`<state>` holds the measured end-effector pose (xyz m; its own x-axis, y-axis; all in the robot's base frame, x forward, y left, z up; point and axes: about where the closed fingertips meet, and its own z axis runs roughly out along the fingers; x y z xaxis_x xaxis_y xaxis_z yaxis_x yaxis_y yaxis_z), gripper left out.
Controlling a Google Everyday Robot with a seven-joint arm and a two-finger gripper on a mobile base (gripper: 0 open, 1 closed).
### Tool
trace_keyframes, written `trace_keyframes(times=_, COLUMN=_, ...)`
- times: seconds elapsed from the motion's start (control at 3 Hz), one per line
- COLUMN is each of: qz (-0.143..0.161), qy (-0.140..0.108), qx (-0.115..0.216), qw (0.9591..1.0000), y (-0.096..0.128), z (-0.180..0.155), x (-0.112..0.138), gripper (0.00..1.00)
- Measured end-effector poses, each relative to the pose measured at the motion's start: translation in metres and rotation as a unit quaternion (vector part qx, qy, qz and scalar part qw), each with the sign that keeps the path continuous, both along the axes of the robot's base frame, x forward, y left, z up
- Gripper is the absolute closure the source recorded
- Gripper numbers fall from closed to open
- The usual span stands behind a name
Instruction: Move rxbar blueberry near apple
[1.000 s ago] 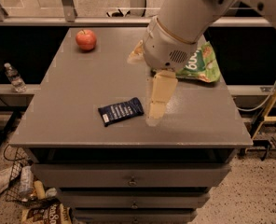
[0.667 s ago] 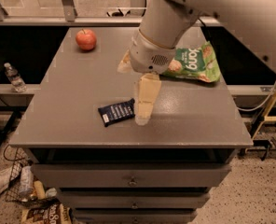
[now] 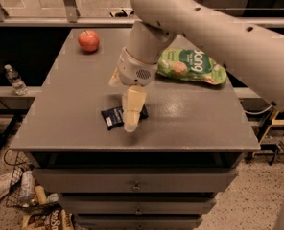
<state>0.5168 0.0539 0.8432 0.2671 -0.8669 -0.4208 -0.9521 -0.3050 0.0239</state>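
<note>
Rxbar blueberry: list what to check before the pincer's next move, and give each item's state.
1. Position: pincer over the rxbar blueberry, covering its right end: ok.
2. Bar flat on the table: ok.
3. Hold on the bar: not yet.
4. Target: apple in view at the back left corner: ok.
5. Route: tabletop between bar and apple bare: ok.
6. Obstacle: green bag at the back right, off that route: ok.
</note>
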Motion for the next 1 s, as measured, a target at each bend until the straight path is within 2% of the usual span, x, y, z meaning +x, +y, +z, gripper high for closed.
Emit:
trace_keyframes(times=0.33, qz=-0.010, qy=-0.005, qx=0.015, qw=0.9998, y=0.005, z=-0.017, x=0.004, gripper=0.00)
trace_keyframes(times=0.67, qz=-0.019, qy=-0.009, qx=0.029, qw=0.9994, y=0.004, z=-0.026, x=0.003, gripper=0.18)
trace_keyframes(times=1.0, qz=-0.026, qy=-0.016, qx=0.040, qw=0.9987, y=0.002, z=-0.029, x=0.003, gripper=0.43)
